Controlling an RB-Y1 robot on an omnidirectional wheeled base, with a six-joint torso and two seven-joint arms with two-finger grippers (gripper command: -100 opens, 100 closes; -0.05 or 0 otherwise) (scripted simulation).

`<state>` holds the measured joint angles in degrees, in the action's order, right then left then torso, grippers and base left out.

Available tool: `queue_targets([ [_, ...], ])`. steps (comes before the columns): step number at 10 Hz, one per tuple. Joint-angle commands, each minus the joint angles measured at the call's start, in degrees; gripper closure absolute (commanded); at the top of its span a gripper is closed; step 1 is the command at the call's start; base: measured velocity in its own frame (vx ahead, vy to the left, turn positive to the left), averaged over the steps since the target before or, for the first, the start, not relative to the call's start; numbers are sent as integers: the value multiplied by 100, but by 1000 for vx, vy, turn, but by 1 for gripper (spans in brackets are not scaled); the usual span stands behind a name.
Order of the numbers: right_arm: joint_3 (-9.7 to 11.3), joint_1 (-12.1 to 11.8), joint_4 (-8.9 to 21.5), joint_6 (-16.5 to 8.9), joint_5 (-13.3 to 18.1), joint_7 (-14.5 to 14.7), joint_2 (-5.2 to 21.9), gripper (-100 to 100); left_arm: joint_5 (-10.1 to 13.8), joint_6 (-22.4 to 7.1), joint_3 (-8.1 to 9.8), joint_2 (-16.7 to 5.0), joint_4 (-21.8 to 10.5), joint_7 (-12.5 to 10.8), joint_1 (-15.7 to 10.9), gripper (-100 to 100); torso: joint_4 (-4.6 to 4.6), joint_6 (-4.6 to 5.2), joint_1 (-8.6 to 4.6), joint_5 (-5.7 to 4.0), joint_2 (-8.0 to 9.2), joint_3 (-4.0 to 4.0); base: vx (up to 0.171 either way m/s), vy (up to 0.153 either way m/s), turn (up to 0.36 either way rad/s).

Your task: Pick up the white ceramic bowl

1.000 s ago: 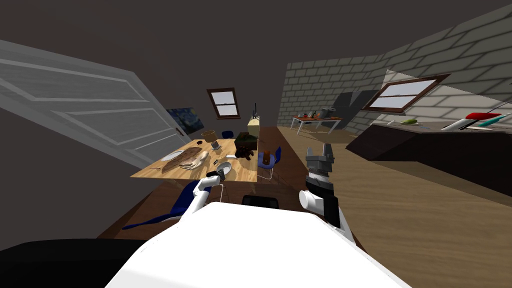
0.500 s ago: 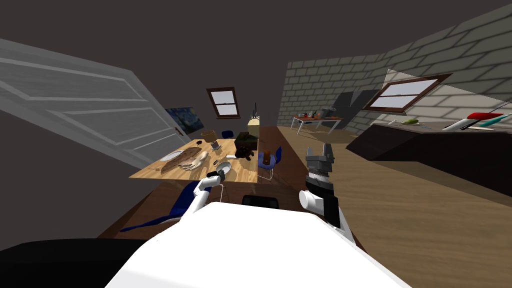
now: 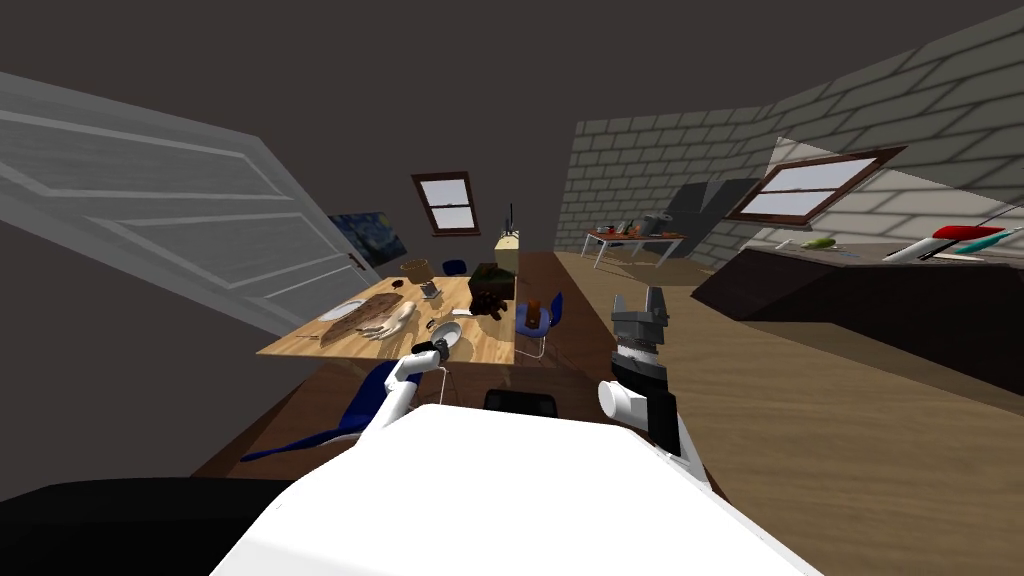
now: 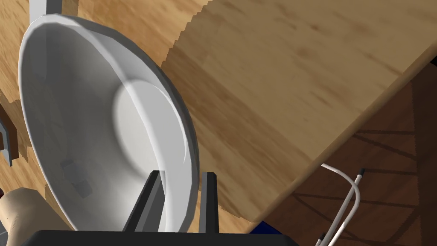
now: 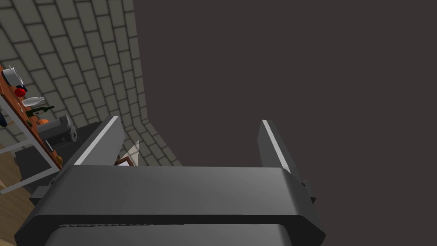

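The white bowl [image 4: 98, 115] rests near the front edge of the wooden table [image 4: 298, 77], and it looks small in the head view as the bowl [image 3: 449, 335]. My left gripper [image 4: 179, 194] is shut on its rim, one finger inside the wall and the other outside. From the head, the left gripper [image 3: 433, 350] sits at the table's near edge, right against the bowl. My right gripper [image 3: 640, 300] is raised over the floor to the right of the table, open and holding nothing; the right wrist view has the right gripper [image 5: 190, 143] spread wide.
The table also carries a pale hand-shaped object [image 3: 392, 320], a brown board [image 3: 362, 316], a dark box [image 3: 492, 283] and small items. A blue chair [image 3: 538, 315] stands at its right side. A grey door [image 3: 170, 220] hangs open on the left, and a dark counter [image 3: 860, 300] lies to the right.
The head view has shifted very slightly, which is my own move. The bowl, the table and both arms keep their places.
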<state>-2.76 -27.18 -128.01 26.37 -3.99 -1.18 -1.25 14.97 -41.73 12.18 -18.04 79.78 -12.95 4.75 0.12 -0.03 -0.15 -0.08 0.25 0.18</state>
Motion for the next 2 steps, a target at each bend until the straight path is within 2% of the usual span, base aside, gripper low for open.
queue_targets([
  [1,0,0,0,0,0,0,0,0,0,0,0,0,0,0,0,100,0,0,0,0,0,0,-19,-13,3],
  [2,0,0,0,0,0,0,0,0,2,-20,0,-1,11,-4,4,0,0,0,3,0,-4,-1,0,0,0],
])
